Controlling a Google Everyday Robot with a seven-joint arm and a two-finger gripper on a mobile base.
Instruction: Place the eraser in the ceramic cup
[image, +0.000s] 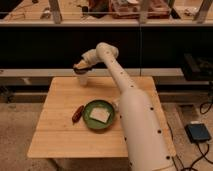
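Note:
The ceramic cup (82, 80), small and whitish, stands on the wooden table (60, 130) near its far edge. My gripper (81, 67) hangs directly above the cup's mouth, at the end of the white arm that reaches across from the right. A small dark flat shape shows at the gripper's tip right at the cup's rim. I cannot tell whether it is part of the gripper, or something that is held or rests on the cup.
A green round dish (99, 116) with a pale white square slab (100, 115) in it sits at the table's middle. A dark red elongated object (77, 113) lies just left of the dish. The arm's white body covers the table's right side. A dark counter runs behind.

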